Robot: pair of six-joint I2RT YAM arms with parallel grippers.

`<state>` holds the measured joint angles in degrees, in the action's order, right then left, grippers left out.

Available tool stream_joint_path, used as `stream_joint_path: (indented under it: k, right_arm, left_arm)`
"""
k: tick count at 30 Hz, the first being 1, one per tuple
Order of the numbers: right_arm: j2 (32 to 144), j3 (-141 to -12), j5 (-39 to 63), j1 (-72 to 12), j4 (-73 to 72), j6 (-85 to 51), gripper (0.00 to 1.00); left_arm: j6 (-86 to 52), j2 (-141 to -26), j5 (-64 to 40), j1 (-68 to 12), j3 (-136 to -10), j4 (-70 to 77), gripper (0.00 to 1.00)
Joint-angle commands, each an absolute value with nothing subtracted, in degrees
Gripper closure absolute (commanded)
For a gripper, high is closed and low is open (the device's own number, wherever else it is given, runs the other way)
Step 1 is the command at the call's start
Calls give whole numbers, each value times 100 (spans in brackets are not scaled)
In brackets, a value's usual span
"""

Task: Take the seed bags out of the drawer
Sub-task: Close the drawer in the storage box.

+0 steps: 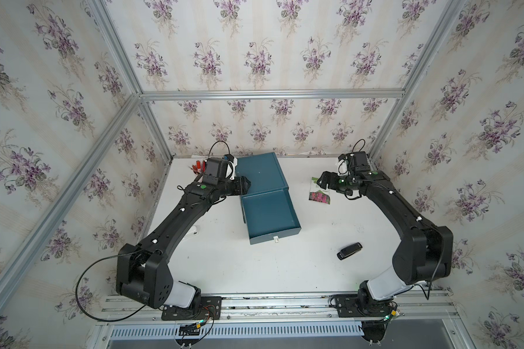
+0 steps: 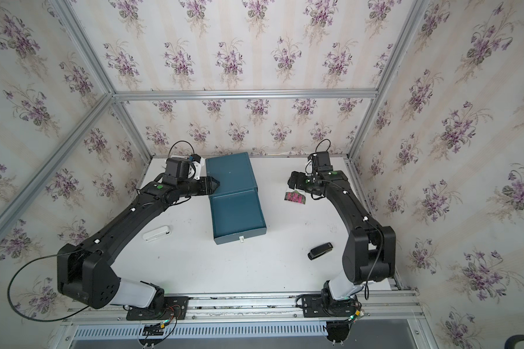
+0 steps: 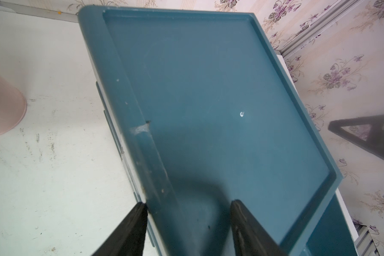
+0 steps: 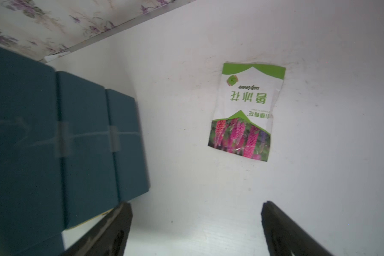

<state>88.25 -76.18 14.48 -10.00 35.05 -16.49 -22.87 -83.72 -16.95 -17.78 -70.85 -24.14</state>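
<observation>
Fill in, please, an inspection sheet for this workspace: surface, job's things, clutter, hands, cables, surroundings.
Surface: white table, scuffed, with dark marks.
Job's things: one seed bag lies flat on the table, right of the blue cabinet; drawer pulled out, nothing seen inside; no other bags seen.
Clutter: black gadget near the right arm; white gadget by the left arm; pink cup left of the cabinet.
Hands: left hand partly open over the cabinet's top edge; right hand open above the table, holding nothing.
Cables: black loop at the left arm's base.
Surroundings: floral wallpaper, aluminium frame.
</observation>
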Motion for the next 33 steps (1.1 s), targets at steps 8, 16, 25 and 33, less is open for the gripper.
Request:
stream_joint_path:
  k: [8, 16, 25, 33]
  right_arm:
    - [7680, -7651, 1572, -1986, 4429, -2233, 4]
    - [7083, -7547, 1397, -3006, 4613, -2818, 5]
    - [6777, -7559, 1008, -4467, 4683, -3643, 6]
    - [6838, -7374, 570, -5540, 4622, -4146, 8]
  left_arm:
    - [-2101, -8433, -1516, -1782, -7005, -3343, 38]
    - [-2074, -8459, -1553, -1784, -7014, -3344, 38]
    - [-2030, -8455, -1542, -1783, -7057, -3383, 38]
    - [-2054, -8464, -1563, -1780, -7035, -3384, 38]
